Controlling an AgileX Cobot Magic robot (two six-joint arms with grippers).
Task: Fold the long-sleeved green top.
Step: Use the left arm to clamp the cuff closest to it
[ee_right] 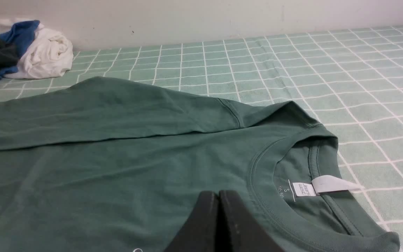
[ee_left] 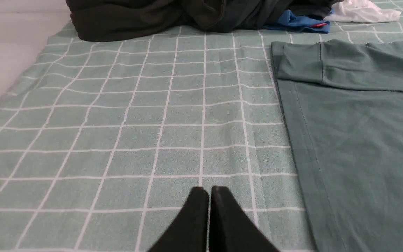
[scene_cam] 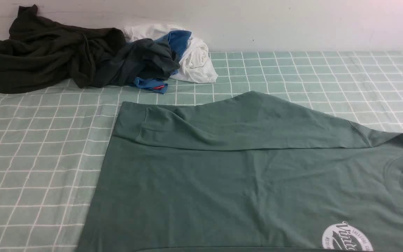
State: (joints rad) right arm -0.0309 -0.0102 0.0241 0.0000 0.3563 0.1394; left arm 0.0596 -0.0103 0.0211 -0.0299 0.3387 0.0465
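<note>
Top, green long-sleeved (scene_cam: 243, 189), lies flat on the checked cloth (scene_cam: 30, 157), turned sideways: ribbed crew neck (scene_cam: 397, 164) toward the robot's right, hem toward the left. The far sleeve (scene_cam: 243, 122) is folded over along the far edge of the body, its cuff end near the hem. A round white logo (scene_cam: 346, 238) shows on the chest at the near edge of the front view, partly cut off. A white neck label (ee_right: 304, 189) sits inside the collar.

Left gripper (ee_left: 209, 191): black fingers (ee_left: 194, 217) pressed together, nothing between them, over bare checked cloth just beside the top's hem edge, apart from it. Right gripper (ee_right: 219, 194): fingers (ee_right: 236, 224) also together and empty, over the chest area close to the collar; not touching the fabric.

Far left by the wall (scene_cam: 292, 24), a heap: dark olive-black garment (scene_cam: 40, 59), dark grey-and-blue garment (scene_cam: 149, 59), white garment (scene_cam: 198, 63), all well apart from the top.
</note>
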